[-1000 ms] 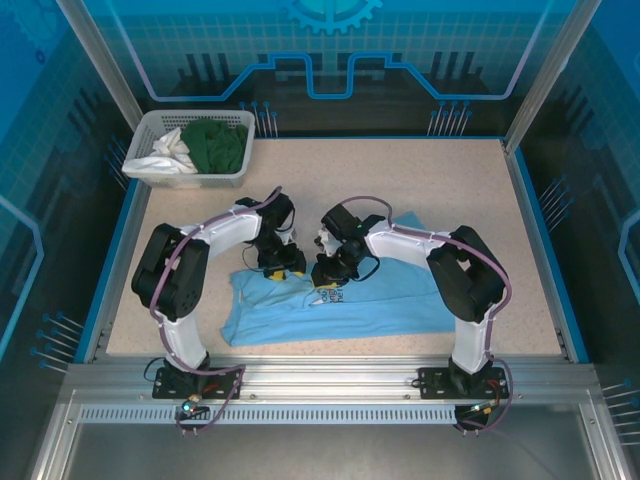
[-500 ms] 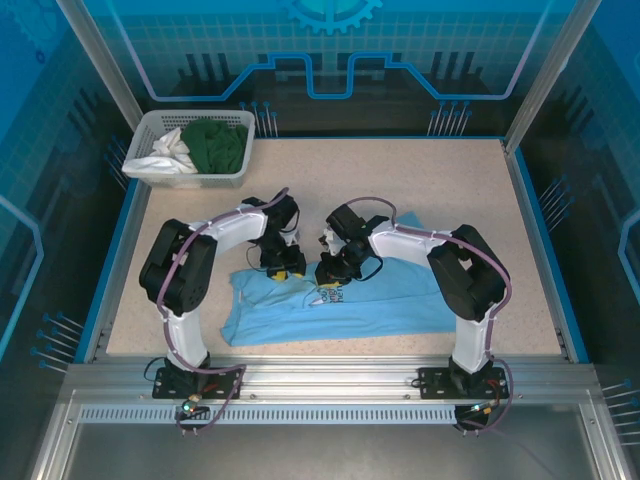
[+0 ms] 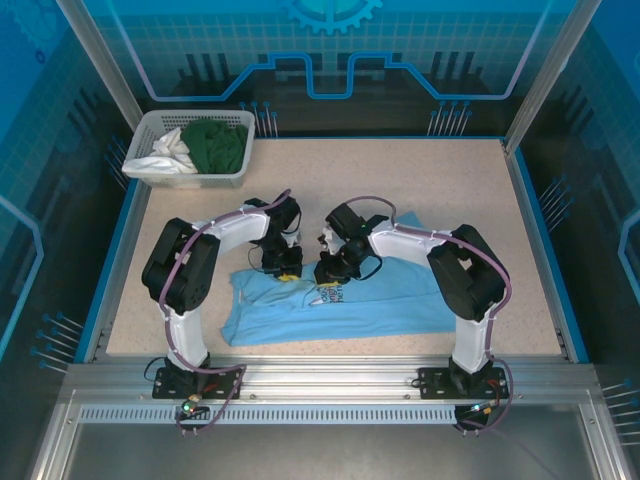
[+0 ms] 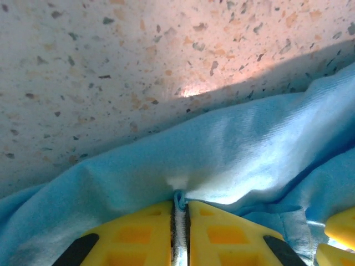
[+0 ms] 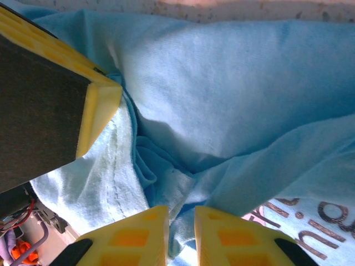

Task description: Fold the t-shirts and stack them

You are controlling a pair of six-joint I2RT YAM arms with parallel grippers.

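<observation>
The light blue t-shirt [image 3: 370,305] lies spread across the near middle of the table, its chest print [image 3: 328,296] facing up. Both grippers meet at its far edge near the collar. My left gripper [image 3: 285,265] is shut, and in the left wrist view its yellow fingers [image 4: 222,233] pinch a small ridge of blue cloth [image 4: 222,149]. My right gripper [image 3: 328,270] stands just right of it. In the right wrist view this right gripper [image 5: 181,213] has closed on a bunched fold of the shirt [image 5: 222,100], with dark print letters [image 5: 310,213] at the lower right.
A white basket [image 3: 150,172] at the far left corner holds a white garment [image 3: 170,150] and a dark green garment [image 3: 215,145]. Bare speckled tabletop [image 3: 450,190] extends behind and right of the shirt. A blue rail [image 3: 545,250] borders the table.
The left arm's elbow has swung a little to the right and its gripper has edged down. The shirt's far edge stays gathered between them.
</observation>
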